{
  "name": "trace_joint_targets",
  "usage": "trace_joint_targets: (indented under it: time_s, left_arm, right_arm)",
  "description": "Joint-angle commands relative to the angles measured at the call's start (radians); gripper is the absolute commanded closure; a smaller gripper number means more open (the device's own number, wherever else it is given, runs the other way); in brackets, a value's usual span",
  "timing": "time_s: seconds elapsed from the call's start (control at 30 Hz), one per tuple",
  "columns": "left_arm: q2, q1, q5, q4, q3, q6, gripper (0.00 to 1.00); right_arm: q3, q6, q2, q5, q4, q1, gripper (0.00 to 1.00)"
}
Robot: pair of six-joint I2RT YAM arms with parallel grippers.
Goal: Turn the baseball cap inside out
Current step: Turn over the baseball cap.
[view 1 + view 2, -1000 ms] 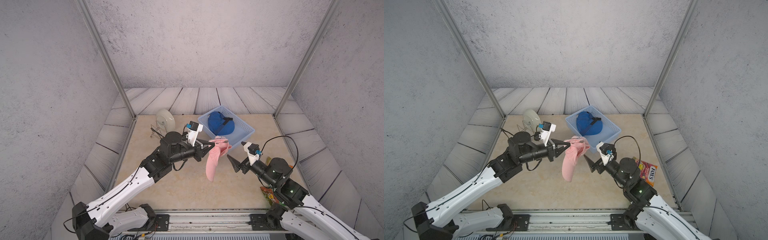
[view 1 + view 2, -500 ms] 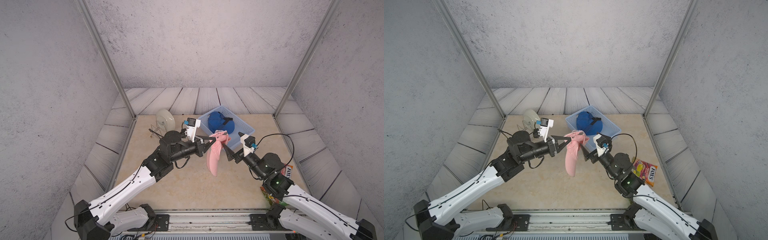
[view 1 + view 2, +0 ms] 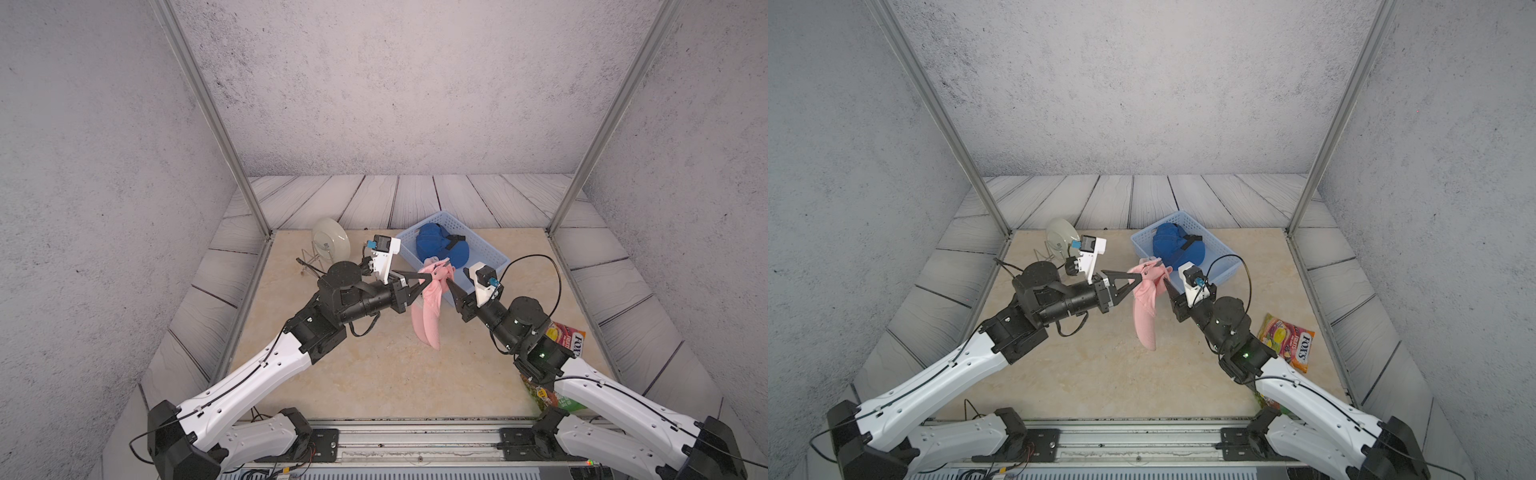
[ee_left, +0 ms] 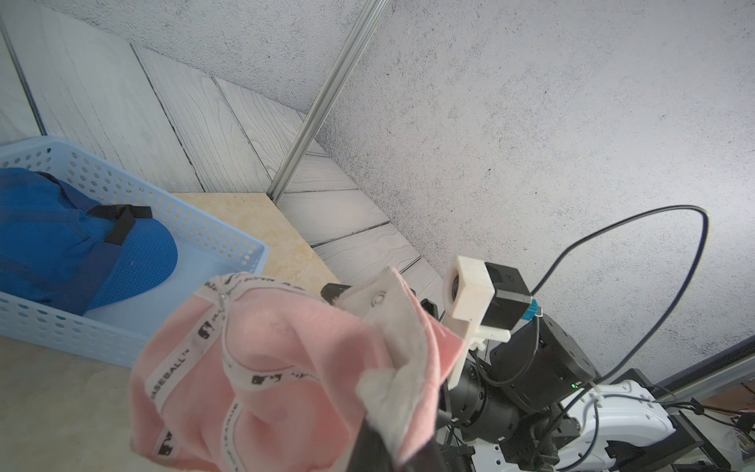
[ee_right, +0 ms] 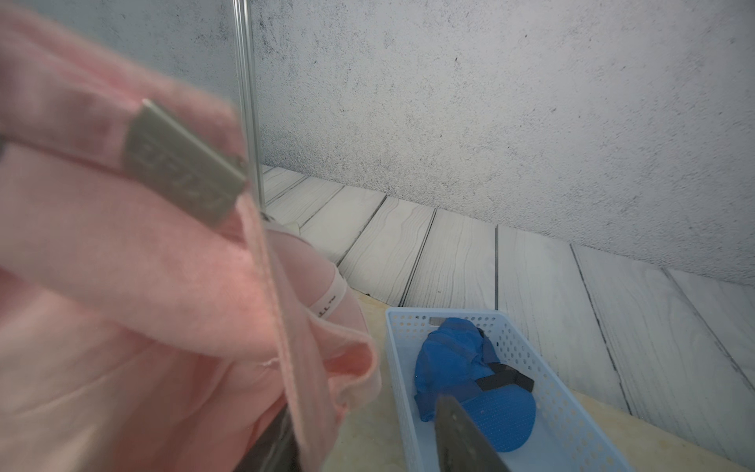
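Pink fabric baseball cap (image 3: 428, 316) (image 3: 1146, 316) is off the beige stone-look desk (image 3: 374, 374), hanging between the two arms in both top views, long end drooping down; left gripper (image 3: 423, 285) has its jaws pressed together on the cap's upper edge and carries it; right gripper (image 3: 1167, 286) is up against the opposite edge, jaws spread, not pinched on anything I can see; right wrist view: one dark finger (image 5: 461, 437) stands clear of the cloth, the other is mostly hidden behind pink fabric (image 5: 122, 286); grey tag (image 5: 184, 163) on the cap there is too blurred to read

Left wrist view shows the cap's inside (image 4: 286, 359): white seam tape printed "BASEBALL" plus small dark logo marks; other lettering on the tape too small to read; off-white band with a round stud at the rim

Behind the cap: light blue perforated plastic basket (image 3: 482, 239) holding a blue mesh cap with black strap (image 3: 440, 249); pale round plate (image 3: 330, 239) upright in a wire rack at far left; sweets bag marked "FOX'S" (image 3: 1287, 343) lies flat on the desk beside the right arm
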Motion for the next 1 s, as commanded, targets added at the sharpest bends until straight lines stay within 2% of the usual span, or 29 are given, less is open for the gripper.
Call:
trace_joint_targets:
  time_s: [0.0,0.1,0.23,0.57,0.63,0.73,0.8,0.83,0.93,0.97]
  left_arm:
    - [-0.024,-0.002,0.034,0.053,0.013,0.012,1.00]
    - [-0.022,-0.002,0.065,0.066,0.006,-0.001,1.00]
    - [-0.012,-0.002,0.111,0.082,0.007,-0.005,1.00]
    - [-0.008,0.002,0.110,0.086,-0.004,-0.002,1.00]
    - [-0.008,0.003,0.111,0.087,-0.004,-0.002,1.00]
    - [-0.011,0.010,0.118,0.078,-0.002,0.006,1.00]
    - [-0.022,0.023,0.109,0.038,0.002,0.035,1.00]
    - [-0.032,0.034,0.101,0.012,0.003,0.054,1.00]
    - [-0.059,0.092,0.100,-0.058,-0.004,0.090,1.00]
    - [-0.065,0.123,0.118,-0.075,-0.009,0.092,1.00]
  right_arm:
    - [0.034,0.039,0.020,-0.029,-0.040,0.004,0.48]
    - [0.039,0.056,0.037,-0.033,-0.038,0.005,0.49]
    - [0.058,0.063,0.059,-0.099,-0.051,0.004,0.48]
    - [0.071,0.142,0.081,-0.283,-0.018,0.004,0.30]
    - [0.074,0.148,0.084,-0.313,-0.026,0.004,0.30]
    - [0.077,0.146,0.079,-0.303,-0.048,0.003,0.50]
    - [0.079,0.139,0.062,-0.285,-0.076,0.003,0.74]
    - [0.079,0.137,0.049,-0.278,-0.091,0.003,0.80]
    - [0.077,0.119,0.005,-0.282,-0.148,0.004,0.84]
    - [0.079,0.115,-0.011,-0.294,-0.177,0.002,0.91]
